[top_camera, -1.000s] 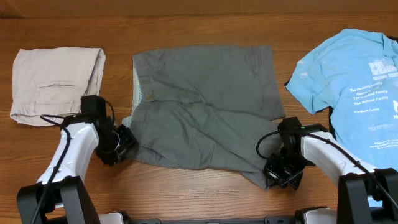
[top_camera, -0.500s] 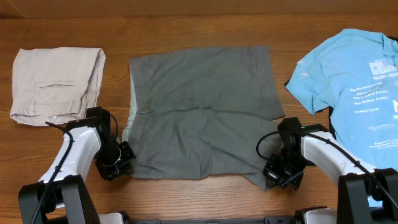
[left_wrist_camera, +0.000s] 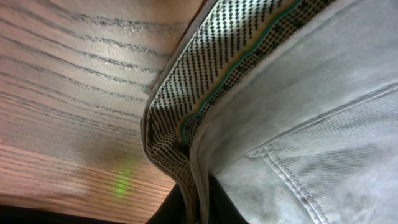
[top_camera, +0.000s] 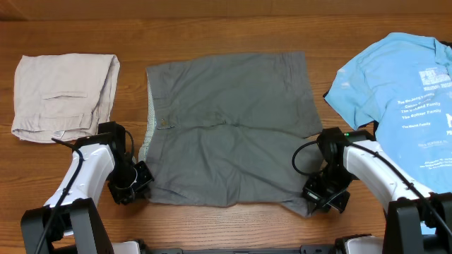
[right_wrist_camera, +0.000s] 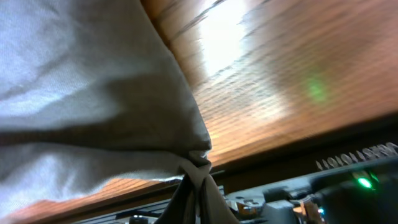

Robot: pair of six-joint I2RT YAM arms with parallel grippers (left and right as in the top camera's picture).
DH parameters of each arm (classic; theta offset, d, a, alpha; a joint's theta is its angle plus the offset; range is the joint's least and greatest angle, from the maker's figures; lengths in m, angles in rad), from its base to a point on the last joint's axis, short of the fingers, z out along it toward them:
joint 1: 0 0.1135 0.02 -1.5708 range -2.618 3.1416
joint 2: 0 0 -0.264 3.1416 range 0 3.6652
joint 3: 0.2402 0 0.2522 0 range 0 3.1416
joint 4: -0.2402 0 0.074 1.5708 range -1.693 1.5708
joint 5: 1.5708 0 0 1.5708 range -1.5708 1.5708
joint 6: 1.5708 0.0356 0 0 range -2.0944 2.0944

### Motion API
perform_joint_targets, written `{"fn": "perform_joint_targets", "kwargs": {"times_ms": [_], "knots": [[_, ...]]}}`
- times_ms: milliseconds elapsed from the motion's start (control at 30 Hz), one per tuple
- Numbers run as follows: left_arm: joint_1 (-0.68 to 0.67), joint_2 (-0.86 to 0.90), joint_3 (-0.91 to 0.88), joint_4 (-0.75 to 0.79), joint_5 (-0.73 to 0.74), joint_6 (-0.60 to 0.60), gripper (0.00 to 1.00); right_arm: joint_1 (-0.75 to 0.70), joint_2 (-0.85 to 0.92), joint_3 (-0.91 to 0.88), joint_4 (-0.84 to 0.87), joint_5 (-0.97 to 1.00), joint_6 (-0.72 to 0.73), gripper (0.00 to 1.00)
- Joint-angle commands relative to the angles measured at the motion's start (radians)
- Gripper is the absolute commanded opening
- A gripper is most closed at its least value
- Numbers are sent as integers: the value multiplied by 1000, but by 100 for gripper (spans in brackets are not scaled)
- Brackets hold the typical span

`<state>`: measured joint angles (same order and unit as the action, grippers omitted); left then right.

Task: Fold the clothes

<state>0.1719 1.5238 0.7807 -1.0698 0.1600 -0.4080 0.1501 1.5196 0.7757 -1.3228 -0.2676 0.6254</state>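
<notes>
The clothes, dark grey shorts (top_camera: 226,127), lie spread flat mid-table with the waistband to the left. My left gripper (top_camera: 138,182) sits at the near-left corner. In the left wrist view it (left_wrist_camera: 196,208) is shut on the waistband edge, whose dotted lining (left_wrist_camera: 205,81) is turned up above the grey cloth (left_wrist_camera: 311,112). My right gripper (top_camera: 316,200) is at the near-right hem corner. The right wrist view shows it (right_wrist_camera: 198,202) shut on a bunched tip of the grey fabric (right_wrist_camera: 81,93), lifted slightly off the wood.
Folded pale beige shorts (top_camera: 65,95) lie at the far left. A light blue T-shirt (top_camera: 402,92) with white print lies at the right, close to my right arm. The table's front edge runs just on the near side of both grippers.
My left gripper has moved to the waistband corner and closed on it. The shorts have been drawn flatter, with fewer wrinkles. My right gripper has shifted slightly, still holding the hem corner.
</notes>
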Motion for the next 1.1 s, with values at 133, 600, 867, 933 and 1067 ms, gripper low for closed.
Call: {"fn": "perform_joint_targets", "kwargs": {"times_ms": [133,600,867,933,1067], "knots": [[0,6,-40,-3,-13,-27,6,10,-1,26,-74,78,61,4],[0,6,-7,-53,142,33,56,49,-1,51,-158,134,100,70],[-4,6,364,-293,166,118,72,49,-1,371,-228,134,-33,71],[-14,6,479,-319,166,126,68,49,-1,460,-208,137,-36,68],[-60,6,590,-291,161,148,33,49,-1,536,-150,136,-35,12]]}}
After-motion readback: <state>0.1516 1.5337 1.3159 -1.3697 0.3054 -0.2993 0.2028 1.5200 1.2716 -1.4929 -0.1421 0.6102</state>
